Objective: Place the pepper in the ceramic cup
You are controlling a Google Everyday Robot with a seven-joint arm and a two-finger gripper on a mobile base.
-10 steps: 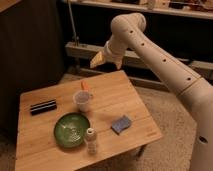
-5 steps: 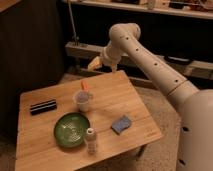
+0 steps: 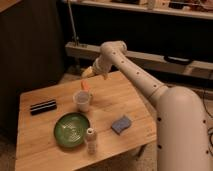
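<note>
Over the far edge of the table, nearer the far right corner than the far left: the gripper, spread wide, nothing visible between the fingers. Below and slightly toward the near left of it, standing closer to the far edge than to the near one: the ceramic cup, upright, mouth up. On the table behind the cup, on the side facing the gripper: the pepper, orange-red, only the far end showing beyond the rim (the rest hidden by the cup wall, so impossible to say how long). Long axis judged flat on the table, pointing toward the far edge, that is, toward the gripper. Close to the fingertips but seemingly apart from them, not pinched.

Judged from this: placing still to come, pepper not yet in the cup. Relation to mind for the coming move: pepper down and toward the near edge from the open fingers. Safest, then, to go on down to the pepper behind the cup, not sideways across the rim. Only one arm here, so no choice of nearer hand. Risk, as a guess: a brush against the rim, toppling a light cup toward the green plate just in front of it. Well clear of all this: a pale shaker at the plate's near right, a blue sponge toward the right edge, a dark oblong block by the left edge.
</note>
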